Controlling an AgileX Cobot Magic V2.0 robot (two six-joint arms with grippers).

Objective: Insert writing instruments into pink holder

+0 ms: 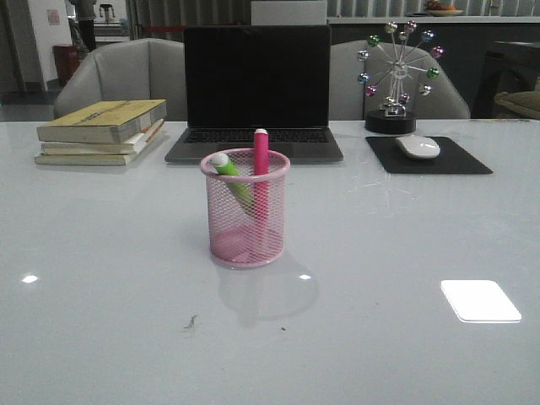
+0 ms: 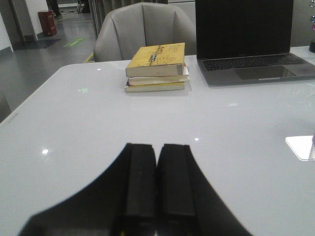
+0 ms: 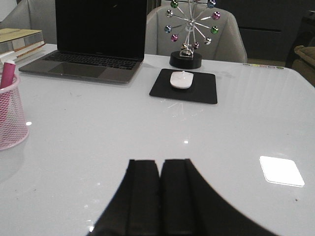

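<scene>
The pink mesh holder [image 1: 245,211] stands mid-table in the front view. Inside it a green marker [image 1: 231,173] leans to the left, its whitish cap above the rim. A pink marker [image 1: 261,169] stands nearly upright beside it, also poking out. Part of the holder [image 3: 11,120] and the pink marker [image 3: 7,74] show at the edge of the right wrist view. My left gripper [image 2: 156,147] is shut with nothing in it, raised over bare table. My right gripper [image 3: 160,163] is shut and empty too, well away from the holder. Neither arm appears in the front view.
An open laptop [image 1: 256,93] sits behind the holder. A stack of books [image 1: 103,131] lies at the back left. A white mouse [image 1: 418,148] on a black pad [image 1: 428,156] and a ball ornament [image 1: 392,76] stand at the back right. Grey chairs [image 1: 118,76] line the far edge.
</scene>
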